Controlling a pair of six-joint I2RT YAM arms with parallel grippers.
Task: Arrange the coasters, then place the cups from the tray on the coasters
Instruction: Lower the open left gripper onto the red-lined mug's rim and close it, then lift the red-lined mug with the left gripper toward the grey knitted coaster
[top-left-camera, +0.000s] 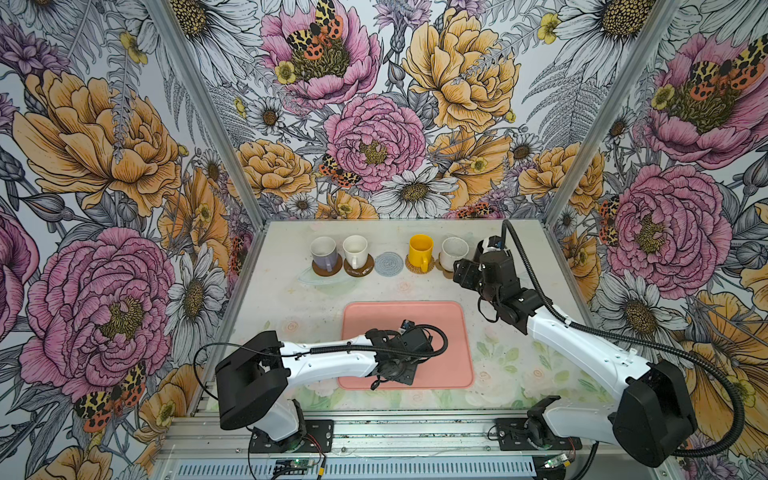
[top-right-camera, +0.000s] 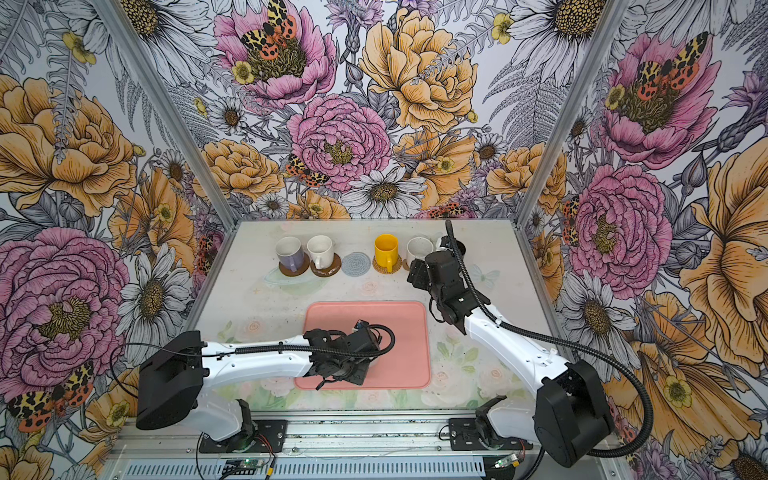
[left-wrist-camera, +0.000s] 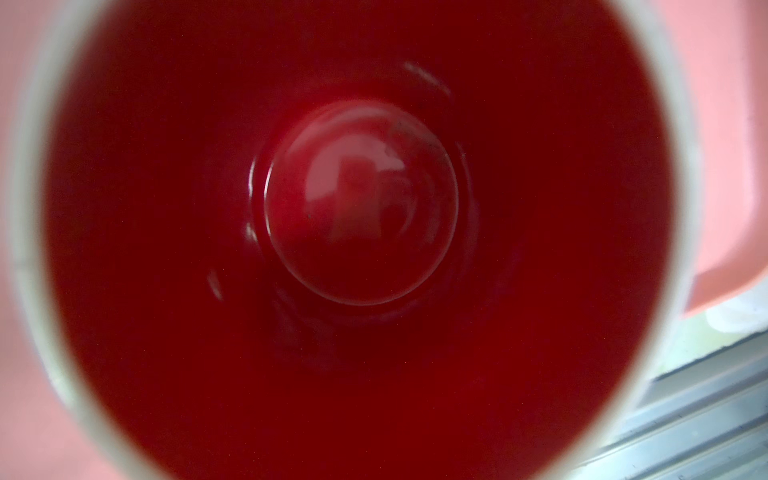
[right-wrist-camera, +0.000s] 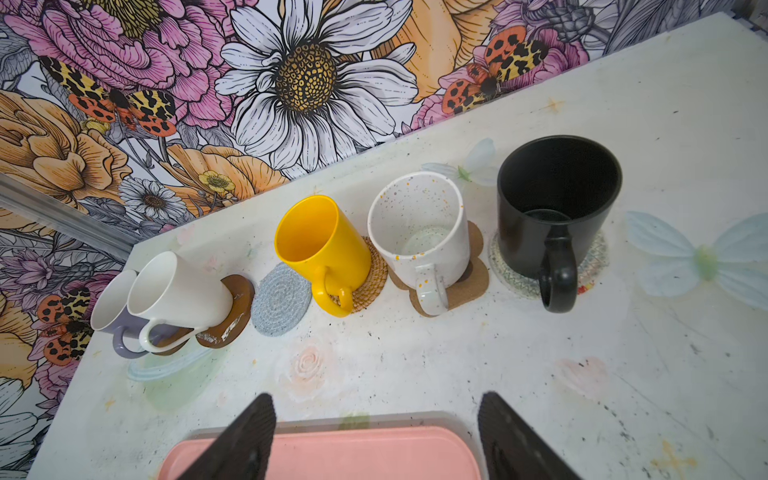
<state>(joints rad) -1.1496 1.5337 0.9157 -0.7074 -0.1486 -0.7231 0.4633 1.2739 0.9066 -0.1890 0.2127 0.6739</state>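
Low centre in a top view, the left claw (top-left-camera: 397, 361) covers the red-inside mug (left-wrist-camera: 361, 203) on the tray (top-left-camera: 449, 324); grip unclear. The right claw (right-wrist-camera: 378, 399) gapes wide, empty

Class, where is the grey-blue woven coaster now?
In both top views the grey-blue coaster lies bare in the far row, between the plain white mug and the yellow mug.

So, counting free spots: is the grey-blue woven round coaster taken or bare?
Bare. The grey-blue woven round coaster lies uncovered between the plain white handled mug and the yellow handled mug.
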